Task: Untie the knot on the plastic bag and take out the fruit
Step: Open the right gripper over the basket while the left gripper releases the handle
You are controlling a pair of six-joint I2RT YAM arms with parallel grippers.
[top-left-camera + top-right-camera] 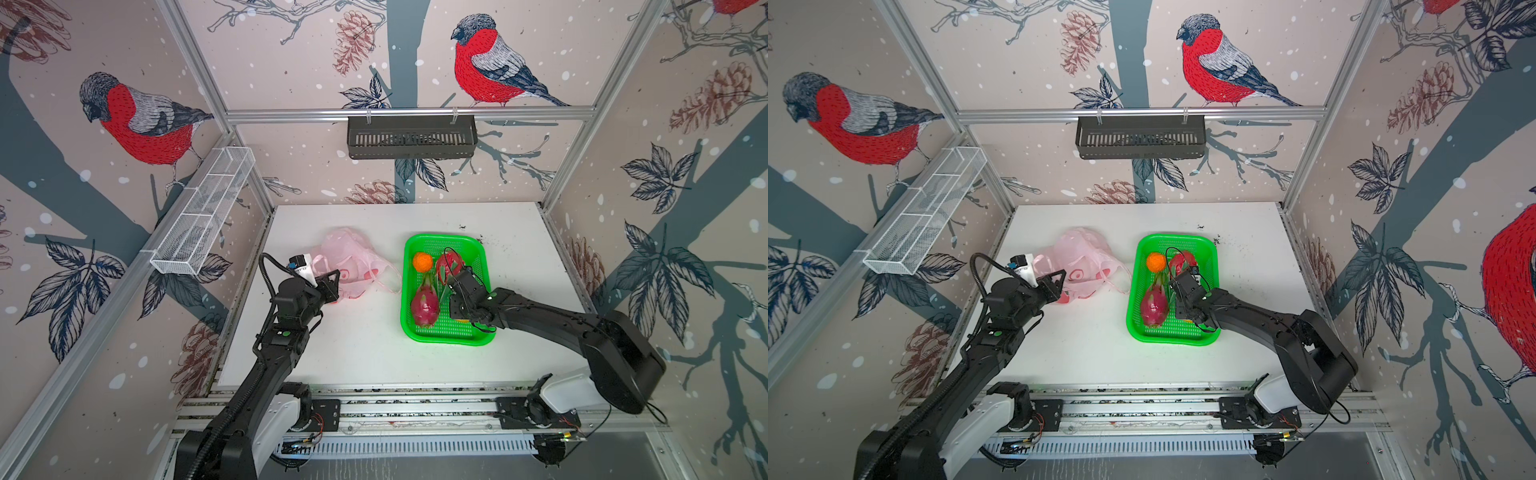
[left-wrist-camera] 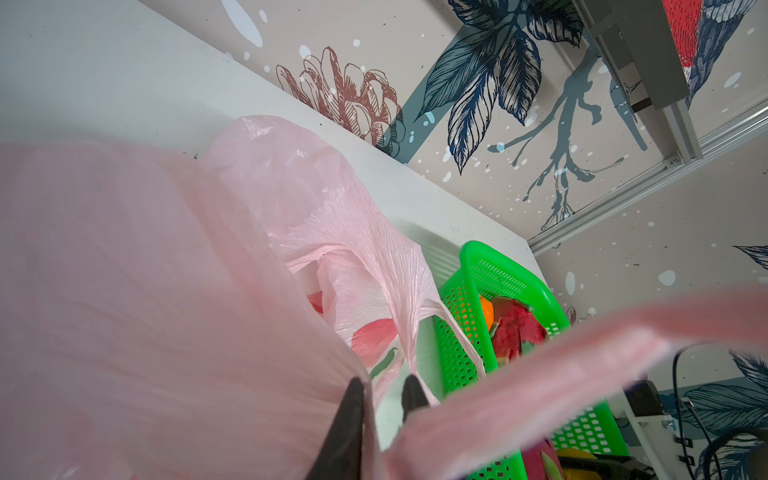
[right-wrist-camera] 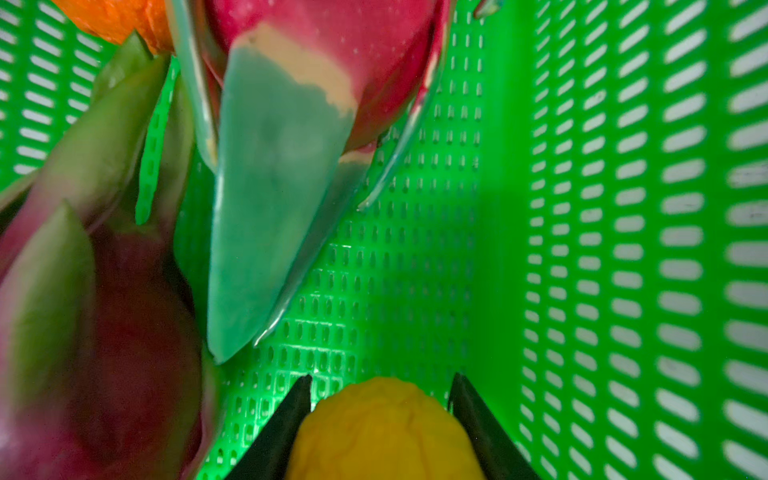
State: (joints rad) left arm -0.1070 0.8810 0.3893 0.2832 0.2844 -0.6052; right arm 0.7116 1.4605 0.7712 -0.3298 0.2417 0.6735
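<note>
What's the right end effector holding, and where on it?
The right end effector pinches the yellow ball by its two opposite sides, inside the green basket.

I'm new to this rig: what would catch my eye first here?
The bright green basket right of centre on the white table, holding two magenta dragon fruits and an orange ball. To its left lies the crumpled pink bag, the left gripper at it; the right gripper grips a yellow ball inside the basket.

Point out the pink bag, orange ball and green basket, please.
pink bag [image 1: 351,246], in a top view, crumpled body.
orange ball [image 1: 422,262], in a top view, its middle.
green basket [image 1: 449,340], in a top view, near rim.
</note>
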